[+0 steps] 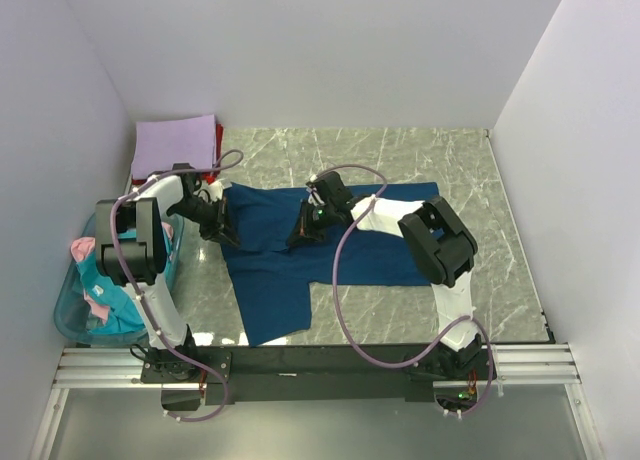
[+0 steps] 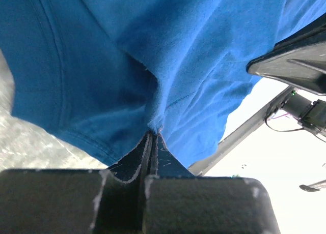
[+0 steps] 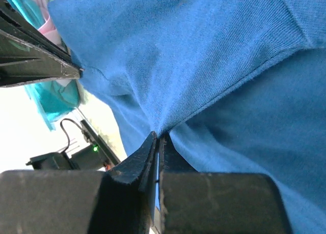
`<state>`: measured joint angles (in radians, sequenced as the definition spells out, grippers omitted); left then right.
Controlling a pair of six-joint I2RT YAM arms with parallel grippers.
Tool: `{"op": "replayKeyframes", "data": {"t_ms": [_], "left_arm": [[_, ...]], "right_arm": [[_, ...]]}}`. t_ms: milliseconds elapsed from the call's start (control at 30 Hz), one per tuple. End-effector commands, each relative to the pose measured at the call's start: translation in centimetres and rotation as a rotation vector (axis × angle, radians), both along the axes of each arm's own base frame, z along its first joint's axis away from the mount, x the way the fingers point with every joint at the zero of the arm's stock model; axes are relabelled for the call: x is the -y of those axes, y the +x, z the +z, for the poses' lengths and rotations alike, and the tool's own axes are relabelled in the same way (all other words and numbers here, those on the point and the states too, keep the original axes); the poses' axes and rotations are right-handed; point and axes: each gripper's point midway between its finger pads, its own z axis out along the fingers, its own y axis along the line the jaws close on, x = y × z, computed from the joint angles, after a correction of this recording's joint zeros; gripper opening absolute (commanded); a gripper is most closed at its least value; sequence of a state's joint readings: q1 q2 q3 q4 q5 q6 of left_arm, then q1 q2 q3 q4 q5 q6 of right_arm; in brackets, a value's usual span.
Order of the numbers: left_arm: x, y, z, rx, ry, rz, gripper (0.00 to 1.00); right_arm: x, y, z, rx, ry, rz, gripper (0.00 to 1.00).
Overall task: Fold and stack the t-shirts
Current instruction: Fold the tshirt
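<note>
Bench (image 1: 450,170): grey-green marbled top, enclosed by plain white walls (image 1: 330,50) on three sides. Dark blue t-shirt (image 1: 370,250): spread across the middle of the bench, one part reaching toward the near edge. Lavender t-shirt (image 1: 175,145): folded, in the far left corner, with the edge of a red t-shirt (image 1: 219,138) showing at its right side. Translucent blue basket (image 1: 70,320): against the left wall, holding a teal t-shirt (image 1: 115,305) and a pink t-shirt (image 1: 82,248), both crumpled. Left tool (image 2: 152,137): fingers pressed together, clamped on a pinched ridge of the dark blue t-shirt near its left end. Right tool (image 3: 157,140): fingers likewise together, gripping a pulled-up fold of the same shirt, just right of the left tool. Left arm: rises from its base above the basket, elbow high, forearm angled right and down. Right arm: elbow raised at the right, forearm reaching left across the shirt.
</note>
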<state>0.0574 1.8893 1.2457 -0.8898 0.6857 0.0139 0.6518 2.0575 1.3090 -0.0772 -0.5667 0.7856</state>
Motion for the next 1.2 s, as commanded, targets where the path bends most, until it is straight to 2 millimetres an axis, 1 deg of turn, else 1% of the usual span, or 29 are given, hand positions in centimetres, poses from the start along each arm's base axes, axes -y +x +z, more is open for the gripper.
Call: {"op": "replayKeyframes", "data": {"t_ms": [0, 67, 133, 333, 433, 600, 633, 700, 833, 900, 933, 967, 1000, 1033, 1067, 1100, 1133, 1167], "left_arm": [[0.2, -0.9, 1.7, 0.006, -0.012, -0.007, 0.01], [0.1, -1.3, 1.9, 0.000, -0.010, -0.011, 0.01], [0.1, -1.6, 1.7, -0.011, -0.006, -0.015, 0.01], [0.0, -2.6, 0.6, -0.057, 0.001, -0.024, 0.01], [-0.1, -2.7, -0.1, -0.077, 0.005, -0.017, 0.01], [0.2, -2.9, -0.7, -0.090, -0.015, -0.013, 0.01], [0.3, -3.0, -0.7, -0.086, -0.016, -0.019, 0.01], [0.4, -3.3, -0.7, -0.080, -0.023, -0.030, 0.08], [0.3, -3.7, -0.5, -0.061, -0.019, -0.050, 0.12], [0.1, -3.6, -0.3, -0.043, -0.009, -0.059, 0.15], [0.1, -3.4, 0.1, -0.021, -0.007, -0.065, 0.17], [0.1, -3.0, 0.7, 0.003, -0.007, -0.070, 0.25], [0.1, -2.6, 1.1, 0.030, -0.009, -0.081, 0.27], [0.1, -1.6, 2.4, 0.090, -0.009, -0.088, 0.31], [0.0, -0.9, 3.2, 0.138, -0.009, -0.103, 0.41], [-0.1, 0.0, 4.1, 0.181, 0.001, -0.107, 0.44], [-0.6, 2.2, 5.9, 0.268, 0.036, -0.106, 0.48], [-0.8, 3.5, 6.9, 0.318, 0.054, -0.103, 0.55]], "right_arm": [[-0.3, 0.1, 4.1, 0.045, 0.062, 0.032, 0.00], [-0.3, 0.0, 4.6, 0.044, 0.064, 0.037, 0.00], [-0.3, -0.1, 4.6, 0.043, 0.059, 0.042, 0.00], [0.4, -0.4, 3.6, 0.021, 0.023, 0.054, 0.00], [0.7, -0.1, 3.0, 0.015, 0.005, 0.050, 0.00], [1.5, 0.6, 2.5, 0.019, -0.028, 0.036, 0.00], [1.6, 0.7, 2.3, 0.023, -0.034, 0.040, 0.00], [1.7, 0.6, 2.2, 0.019, -0.039, 0.047, 0.00], [1.9, 0.4, 1.8, 0.015, -0.054, 0.057, 0.00], [1.9, 0.3, 2.0, 0.018, -0.053, 0.061, 0.00], [1.8, 0.2, 2.1, 0.016, -0.049, 0.075, 0.01], [1.8, 0.1, 2.2, 0.019, -0.051, 0.083, 0.05], [1.8, 0.1, 2.4, 0.032, -0.053, 0.095, 0.19], [1.9, 0.0, 2.9, 0.041, -0.058, 0.104, 0.28], [2.1, 0.2, 3.3, 0.053, -0.065, 0.110, 0.40], [2.4, 0.2, 3.9, 0.093, -0.076, 0.138, 0.45], [2.7, 0.2, 4.7, 0.106, -0.081, 0.152, 0.48], [3.2, 0.4, 5.4, 0.126, -0.085, 0.158, 0.53]]}}
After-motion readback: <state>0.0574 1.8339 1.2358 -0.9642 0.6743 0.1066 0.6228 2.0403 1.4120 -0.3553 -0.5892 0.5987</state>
